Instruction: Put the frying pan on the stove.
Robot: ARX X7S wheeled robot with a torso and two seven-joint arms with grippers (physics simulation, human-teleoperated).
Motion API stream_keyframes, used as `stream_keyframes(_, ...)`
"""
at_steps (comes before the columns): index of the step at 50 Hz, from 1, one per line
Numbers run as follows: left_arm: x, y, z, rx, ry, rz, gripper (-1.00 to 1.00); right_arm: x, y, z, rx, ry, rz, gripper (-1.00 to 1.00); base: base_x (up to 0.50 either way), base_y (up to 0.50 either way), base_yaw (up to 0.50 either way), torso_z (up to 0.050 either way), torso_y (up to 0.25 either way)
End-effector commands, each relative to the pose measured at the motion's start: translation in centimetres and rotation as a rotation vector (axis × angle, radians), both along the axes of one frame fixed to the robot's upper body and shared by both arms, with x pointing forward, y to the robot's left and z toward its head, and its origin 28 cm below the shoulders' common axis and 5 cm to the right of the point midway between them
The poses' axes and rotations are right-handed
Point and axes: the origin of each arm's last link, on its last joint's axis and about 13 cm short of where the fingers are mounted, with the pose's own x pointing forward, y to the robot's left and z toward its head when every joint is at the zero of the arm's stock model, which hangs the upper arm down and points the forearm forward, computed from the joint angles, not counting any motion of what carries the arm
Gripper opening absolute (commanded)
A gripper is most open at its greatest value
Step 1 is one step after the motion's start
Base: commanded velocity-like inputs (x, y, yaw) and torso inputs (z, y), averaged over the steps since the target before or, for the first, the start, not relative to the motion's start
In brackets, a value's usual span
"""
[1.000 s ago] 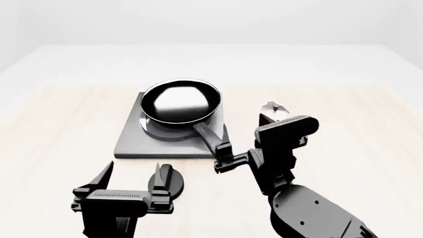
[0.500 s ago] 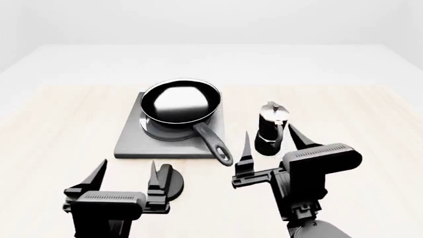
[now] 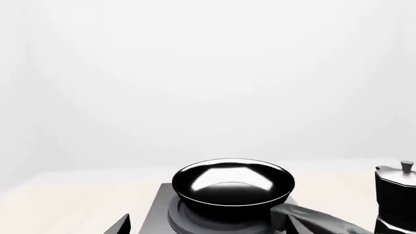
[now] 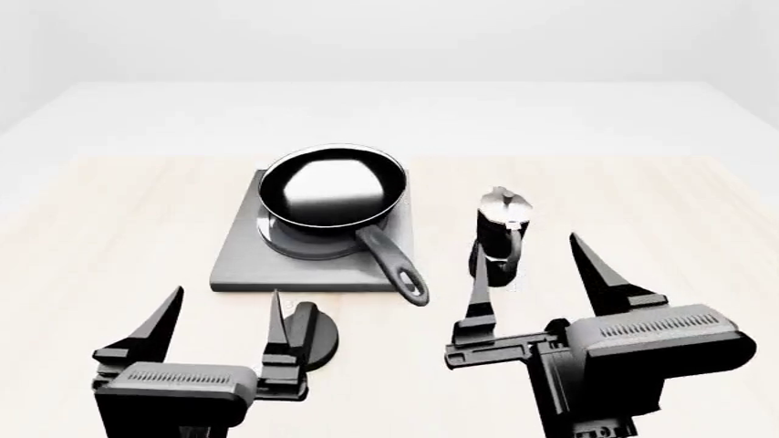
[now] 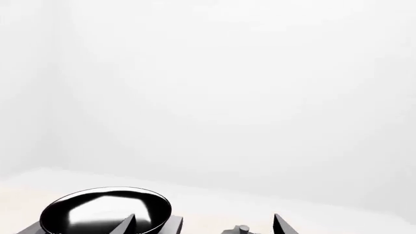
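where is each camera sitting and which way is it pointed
Head view: high on the robot, looking forward and down at the frying pan on the stove, with the left gripper and right gripper showing.
Left wrist view: low, level, facing the pan; fingertips show.
Right wrist view: low, level; fingertips show.
All three share the pan; the moka pot too.

Simulated kitchen, stove (image 4: 244,260), moka pot (image 4: 501,233), blank white walls
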Motion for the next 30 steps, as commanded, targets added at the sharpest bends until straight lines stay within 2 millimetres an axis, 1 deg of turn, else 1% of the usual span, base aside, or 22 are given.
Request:
stream_keyframes(1,-0.9,-0.1,1.0,0.0,-0.034,-0.014,1.0,-1.4,-0.1,0.8,0.008,-0.04,-0.011,1.0,0.0,0.0,0.0,0.0,0.0)
stream_keyframes(30,-2.7,-0.1,3.0,-0.009,-0.111,-0.029,1.0,-4.2,-0.5,2.7,0.022,-0.128,-0.028,1.0,0.0,0.0,0.0,0.0,0.0)
